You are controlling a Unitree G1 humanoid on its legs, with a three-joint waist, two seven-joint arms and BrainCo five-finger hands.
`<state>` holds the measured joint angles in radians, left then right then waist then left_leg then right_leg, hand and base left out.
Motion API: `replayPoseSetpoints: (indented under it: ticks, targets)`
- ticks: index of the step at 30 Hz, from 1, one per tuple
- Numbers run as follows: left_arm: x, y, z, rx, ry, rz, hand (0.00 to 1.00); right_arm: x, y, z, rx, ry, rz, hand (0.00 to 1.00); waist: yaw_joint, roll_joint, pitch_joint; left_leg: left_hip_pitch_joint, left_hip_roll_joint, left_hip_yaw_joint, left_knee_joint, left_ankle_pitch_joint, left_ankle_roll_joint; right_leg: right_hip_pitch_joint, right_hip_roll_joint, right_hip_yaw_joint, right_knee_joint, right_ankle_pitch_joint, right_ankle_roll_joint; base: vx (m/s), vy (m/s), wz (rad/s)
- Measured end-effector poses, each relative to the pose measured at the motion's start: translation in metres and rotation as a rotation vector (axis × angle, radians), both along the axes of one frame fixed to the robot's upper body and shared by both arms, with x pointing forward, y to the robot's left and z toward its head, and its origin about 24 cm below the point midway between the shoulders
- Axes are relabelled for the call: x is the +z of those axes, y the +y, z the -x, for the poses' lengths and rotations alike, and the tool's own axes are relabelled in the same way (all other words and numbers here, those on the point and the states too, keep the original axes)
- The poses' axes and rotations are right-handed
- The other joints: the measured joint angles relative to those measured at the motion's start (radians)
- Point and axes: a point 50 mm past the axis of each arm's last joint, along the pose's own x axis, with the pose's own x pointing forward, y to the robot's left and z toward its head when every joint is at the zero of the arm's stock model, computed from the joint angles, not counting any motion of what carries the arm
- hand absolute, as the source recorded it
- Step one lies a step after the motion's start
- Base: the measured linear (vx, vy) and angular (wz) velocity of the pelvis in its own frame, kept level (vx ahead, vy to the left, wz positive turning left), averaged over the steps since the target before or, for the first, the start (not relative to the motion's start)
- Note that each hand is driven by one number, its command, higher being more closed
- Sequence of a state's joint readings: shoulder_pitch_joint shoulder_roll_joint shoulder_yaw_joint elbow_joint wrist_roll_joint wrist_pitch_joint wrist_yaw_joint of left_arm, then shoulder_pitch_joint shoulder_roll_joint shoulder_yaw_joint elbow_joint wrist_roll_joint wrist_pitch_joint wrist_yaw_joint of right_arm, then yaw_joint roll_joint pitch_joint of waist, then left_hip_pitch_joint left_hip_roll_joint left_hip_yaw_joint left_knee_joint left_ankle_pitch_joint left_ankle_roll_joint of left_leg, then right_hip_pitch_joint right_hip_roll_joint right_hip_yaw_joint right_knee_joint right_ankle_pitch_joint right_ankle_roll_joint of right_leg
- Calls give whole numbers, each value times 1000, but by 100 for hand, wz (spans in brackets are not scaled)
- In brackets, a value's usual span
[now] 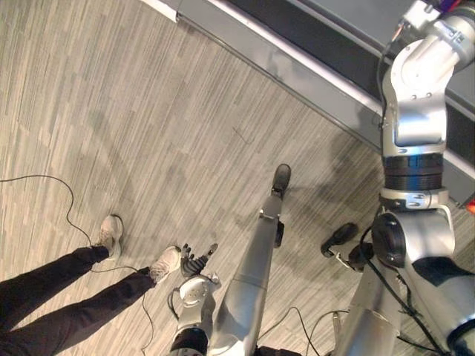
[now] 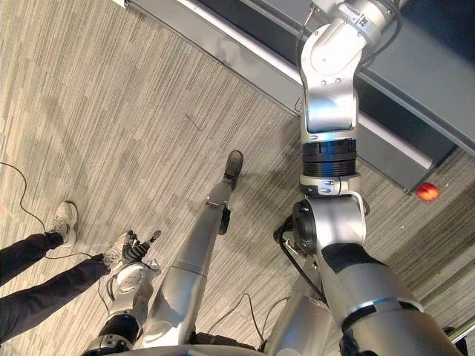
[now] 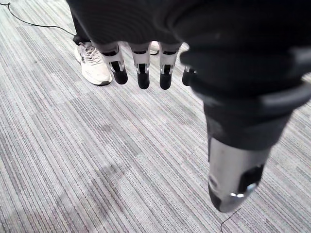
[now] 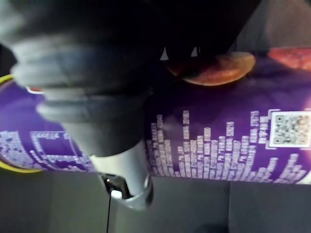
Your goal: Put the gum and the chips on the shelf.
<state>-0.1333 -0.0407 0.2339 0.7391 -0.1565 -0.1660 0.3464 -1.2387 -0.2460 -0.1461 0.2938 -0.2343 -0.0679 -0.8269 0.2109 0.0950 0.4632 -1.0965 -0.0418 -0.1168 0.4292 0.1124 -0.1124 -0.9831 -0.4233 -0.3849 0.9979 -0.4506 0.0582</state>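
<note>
Right wrist view: the right hand [image 4: 121, 165] is clasped on the chips can [image 4: 233, 126]. Its thumb lies across the can's near side, and its dark fingers [image 4: 204, 29] come over the far side. The can is purple with a yellow rim at one end, small white print along its body and a picture of chips. It lies crosswise to the hand. A dark grey surface that looks like part of the shelf [image 2: 415, 67] runs close along the can's length, but I cannot tell whether the can rests on it.

In the eye views the right arm reaches up and away to the shelf, a dark grey unit with a pale grey ledge along its foot. A small red thing [image 2: 426, 191], too small to make out, sits just beside the shelf's lower corner.

The left hand [image 3: 141, 68] hangs well apart from the shelf, low over the striped grey floor [image 1: 148, 111]. Its fingers are relaxed, point down and hold nothing. A person [image 1: 59, 297] in dark trousers and white shoes [image 3: 92, 68] stands on the floor farther from the shelf than the left hand. One shoe shows just past that hand's fingertips.
</note>
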Motion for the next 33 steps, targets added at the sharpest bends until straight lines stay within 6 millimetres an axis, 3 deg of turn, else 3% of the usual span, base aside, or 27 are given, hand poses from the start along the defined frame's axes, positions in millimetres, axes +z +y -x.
replayPoseSetpoints:
  ticks: [14, 24, 25, 33]
  targets:
    - [0, 0, 0, 0, -1, 0, 0, 3, -1, 2, -2, -14, 9, 100, 6, 2, 1, -9, 2, 5, 5, 0, 0, -10, 2, 6, -1, 0, 0, -1, 2, -1]
    - [0, 0, 0, 0, 1, 1, 0, -4, 12, -5, 34, 5, 52, 100, 6, 2, 1, -1, 25, 25, 10, -4, 0, -9, 23, 20, -10, 0, 0, -13, 9, -7]
    - [0, 0, 0, 0, 1, 1, 0, -5, 13, -5, 39, 7, 54, 0, 5, 2, 1, 0, 26, 26, 10, -4, 0, -9, 25, 21, -11, 0, 0, -12, -3, -9]
    - [-1, 0, 1, 0, 4, 1, 0, -24, 18, -14, 59, 83, 93, 0, -8, 2, 1, 2, 40, 26, 10, -3, 0, -9, 41, 25, -19, 1, 0, -4, -1, -3]
